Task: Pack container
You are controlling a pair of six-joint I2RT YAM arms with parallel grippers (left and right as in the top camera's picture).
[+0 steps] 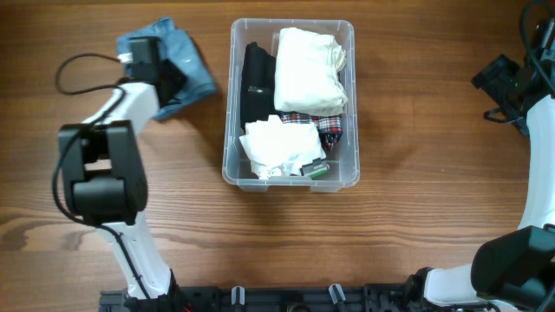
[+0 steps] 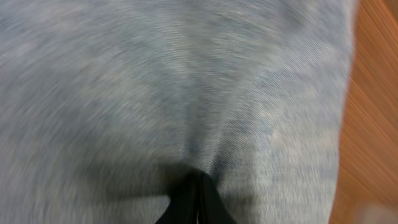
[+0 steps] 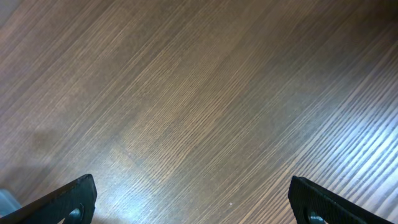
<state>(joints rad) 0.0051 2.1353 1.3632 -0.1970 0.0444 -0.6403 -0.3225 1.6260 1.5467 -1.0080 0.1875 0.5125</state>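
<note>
The clear plastic container [image 1: 232,104] stands at the table's middle. It holds a folded cream cloth [image 1: 308,69], a black item [image 1: 255,78], a plaid cloth [image 1: 321,124] and a crumpled white cloth [image 1: 277,147]. A light blue denim garment [image 1: 192,68] lies on the table left of the container. My left gripper [image 1: 165,80] is down on it, its fingers [image 2: 198,199] pinched shut on a fold of the denim [image 2: 186,93]. My right gripper [image 1: 512,82] is at the far right edge, open [image 3: 193,205] over bare wood.
The wooden table [image 1: 416,199] stretches around the container. A black cable [image 1: 78,65] loops from the left arm. A black rail [image 1: 286,299] runs along the front edge.
</note>
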